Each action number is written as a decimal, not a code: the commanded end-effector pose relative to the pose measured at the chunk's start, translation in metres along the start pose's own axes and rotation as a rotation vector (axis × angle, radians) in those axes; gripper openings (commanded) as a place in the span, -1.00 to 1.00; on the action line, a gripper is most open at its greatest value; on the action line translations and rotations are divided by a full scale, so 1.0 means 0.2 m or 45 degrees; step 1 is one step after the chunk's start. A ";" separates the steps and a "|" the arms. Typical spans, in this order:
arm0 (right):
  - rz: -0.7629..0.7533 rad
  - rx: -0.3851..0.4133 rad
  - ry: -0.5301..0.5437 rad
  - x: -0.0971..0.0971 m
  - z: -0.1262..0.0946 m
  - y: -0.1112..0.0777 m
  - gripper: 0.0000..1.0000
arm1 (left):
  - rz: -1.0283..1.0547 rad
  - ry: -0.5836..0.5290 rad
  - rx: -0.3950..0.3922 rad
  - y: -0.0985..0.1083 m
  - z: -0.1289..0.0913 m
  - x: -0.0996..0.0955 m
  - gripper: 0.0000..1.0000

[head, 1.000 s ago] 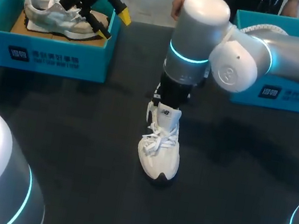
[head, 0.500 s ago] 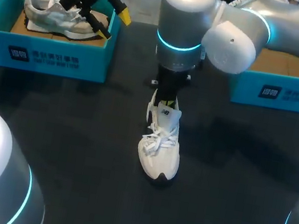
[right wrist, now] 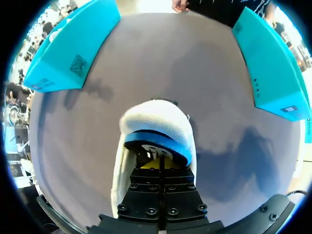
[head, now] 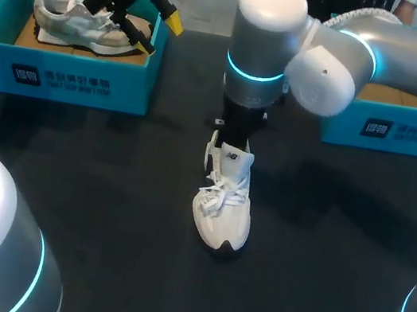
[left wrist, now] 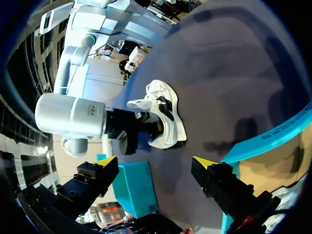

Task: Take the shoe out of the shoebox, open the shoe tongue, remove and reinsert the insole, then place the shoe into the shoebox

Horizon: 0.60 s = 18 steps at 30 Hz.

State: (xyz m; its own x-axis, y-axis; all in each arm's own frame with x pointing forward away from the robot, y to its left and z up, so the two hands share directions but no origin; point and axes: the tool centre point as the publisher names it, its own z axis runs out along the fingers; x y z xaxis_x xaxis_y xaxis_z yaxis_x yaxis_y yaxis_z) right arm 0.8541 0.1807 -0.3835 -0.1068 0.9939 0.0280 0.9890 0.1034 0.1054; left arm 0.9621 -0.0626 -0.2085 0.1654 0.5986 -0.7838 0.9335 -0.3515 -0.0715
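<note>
At table centre, unboxed already: white shoe (head: 222, 207), upright on sole. Down in its opening, right gripper (right wrist: 159, 163), fingers pressed together; cannot tell whether pinching insole. Over left shoebox (head: 70, 71), left gripper (left wrist: 156, 162) spread wide, empty. Probably left: insole work, reboxing.

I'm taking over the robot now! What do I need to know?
Left gripper: open, hovering over the left blue cardboard shoebox, which holds a grey-and-white sneaker.
Right gripper: shut, tips down inside the white lace-up sneaker standing on the black table.
Done: white sneaker is out of its box.
To do: insole stage cannot be seen; afterwards put the sneaker into the shoebox.
</note>
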 end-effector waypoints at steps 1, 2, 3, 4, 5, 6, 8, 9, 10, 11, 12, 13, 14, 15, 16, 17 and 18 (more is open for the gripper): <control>0.000 0.020 0.029 -0.01 0.10 0.00 -1.00 | 0.001 0.004 0.002 0.00 0.00 0.00 1.00; 0.001 0.022 0.031 -0.01 0.11 -0.01 -1.00 | 0.001 0.004 0.002 0.00 0.00 0.00 1.00; 0.005 0.030 0.036 -0.01 0.13 -0.01 -1.00 | 0.001 0.004 0.002 0.00 0.00 0.00 1.00; 0.008 0.038 0.040 -0.01 0.14 -0.02 -1.00 | 0.001 0.004 0.002 0.00 0.00 0.00 1.00; 0.011 0.042 0.045 -0.01 0.15 -0.03 -1.00 | 0.001 0.004 0.002 0.00 0.00 0.00 1.00; 0.015 0.052 0.052 -0.02 0.16 -0.03 -1.00 | 0.001 0.004 0.002 0.00 0.00 0.00 1.00; 0.018 0.061 0.057 -0.02 0.18 -0.04 -1.00 | 0.001 0.004 0.002 0.00 0.00 0.00 1.00; 0.020 0.065 0.058 -0.02 0.18 -0.05 -1.00 | 0.001 0.004 0.002 0.00 0.00 0.00 1.00; 0.020 0.066 0.058 -0.02 0.17 -0.05 -1.00 | 0.001 0.004 0.002 0.00 0.00 0.00 1.00; 0.023 0.062 0.053 -0.02 0.16 -0.06 -1.00 | 0.001 0.004 0.002 0.00 0.00 0.00 1.00; 0.028 0.045 0.043 -0.02 0.14 -0.06 -1.00 | 0.001 0.004 0.002 0.00 0.00 0.00 1.00; 0.030 0.032 0.033 -0.02 0.11 -0.06 -1.00 | 0.001 0.004 0.002 0.00 0.00 0.00 1.00; 0.032 0.021 0.027 -0.02 0.09 -0.06 -1.00 | 0.001 0.004 0.002 0.00 0.00 0.00 1.00; 0.032 0.008 0.016 -0.02 0.07 -0.06 -1.00 | 0.001 0.004 0.002 0.00 0.00 0.00 1.00; 0.030 -0.004 0.006 -0.02 0.05 -0.06 -1.00 | 0.001 0.004 0.002 0.00 0.00 0.00 1.00; 0.027 -0.015 -0.006 -0.02 0.02 -0.06 -1.00 | 0.001 0.004 0.002 0.00 0.00 0.00 1.00; 0.023 -0.028 -0.014 -0.01 0.00 -0.05 -1.00 | 0.001 0.004 0.002 0.00 0.00 0.00 1.00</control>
State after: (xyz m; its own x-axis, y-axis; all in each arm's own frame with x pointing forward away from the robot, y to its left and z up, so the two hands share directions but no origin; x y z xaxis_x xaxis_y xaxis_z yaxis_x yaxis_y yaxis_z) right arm 0.8507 0.1785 -0.3996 -0.0907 0.9952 0.0376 0.9908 0.0864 0.1045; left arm 0.9621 -0.0626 -0.2085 0.1654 0.5987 -0.7837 0.9334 -0.3515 -0.0716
